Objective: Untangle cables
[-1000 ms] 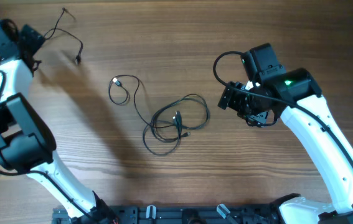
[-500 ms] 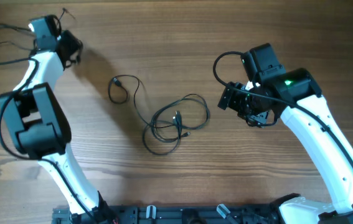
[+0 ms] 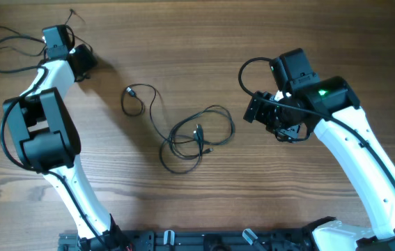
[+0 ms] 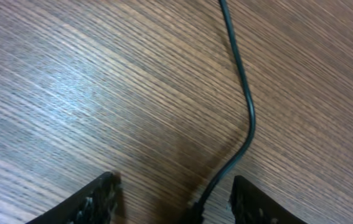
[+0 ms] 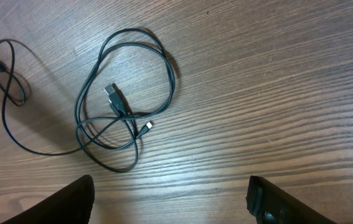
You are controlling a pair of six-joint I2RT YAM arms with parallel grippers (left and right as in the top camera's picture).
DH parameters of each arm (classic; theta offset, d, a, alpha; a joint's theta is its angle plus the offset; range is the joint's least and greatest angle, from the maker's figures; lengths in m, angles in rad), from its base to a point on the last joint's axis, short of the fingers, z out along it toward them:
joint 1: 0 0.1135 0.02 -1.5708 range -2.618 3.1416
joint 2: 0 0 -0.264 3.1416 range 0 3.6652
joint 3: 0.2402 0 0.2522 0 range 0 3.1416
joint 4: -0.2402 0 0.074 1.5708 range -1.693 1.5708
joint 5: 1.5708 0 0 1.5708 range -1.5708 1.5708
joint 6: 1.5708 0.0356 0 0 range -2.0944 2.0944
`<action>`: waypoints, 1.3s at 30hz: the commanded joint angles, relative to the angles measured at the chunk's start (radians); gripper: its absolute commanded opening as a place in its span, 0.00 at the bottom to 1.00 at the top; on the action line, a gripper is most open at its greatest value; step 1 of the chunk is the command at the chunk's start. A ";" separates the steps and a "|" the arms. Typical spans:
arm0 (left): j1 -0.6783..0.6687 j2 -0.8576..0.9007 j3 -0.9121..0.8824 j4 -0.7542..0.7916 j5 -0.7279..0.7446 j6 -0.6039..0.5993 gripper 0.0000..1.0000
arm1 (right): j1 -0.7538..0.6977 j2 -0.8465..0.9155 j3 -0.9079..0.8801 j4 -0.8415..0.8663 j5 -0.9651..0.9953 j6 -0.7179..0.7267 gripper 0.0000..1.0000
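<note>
1. Hovering at the 10 o'clock corner of the table (image 3: 183, 42), the left gripper (image 4: 175, 202) straddles a loose strand (image 4: 246, 93). Its jaws stand apart with a gap on each side of the strand, so nothing is pinched.
2. The strand runs off toward 12 o'clock in the wrist view, its near end lying between the fingers (image 4: 98, 199).
3. The tangle (image 3: 196, 137) sits mid-table, a small loop (image 3: 136, 101) trailing out at its 10 o'clock and plug ends (image 5: 115, 98) showing inside the coils.
4. The right gripper (image 5: 171, 199) waits at the tangle's 3 o'clock, jaws wide and empty.
5. Step in hand, I'd say: one strand is parked clear and the knot is not yet sorted.
6. The next move calls for the left gripper to close on the loose strand.
</note>
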 commanded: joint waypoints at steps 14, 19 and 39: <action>-0.060 0.017 0.005 0.028 0.124 0.016 0.29 | 0.004 0.002 -0.003 0.016 0.021 -0.021 0.80; -0.066 0.035 0.005 0.134 0.124 -0.083 0.04 | 0.004 0.002 -0.003 0.016 0.020 -0.021 0.80; -0.032 -0.015 0.013 0.214 0.098 -0.076 0.67 | 0.004 0.020 -0.003 0.001 0.020 -0.020 0.80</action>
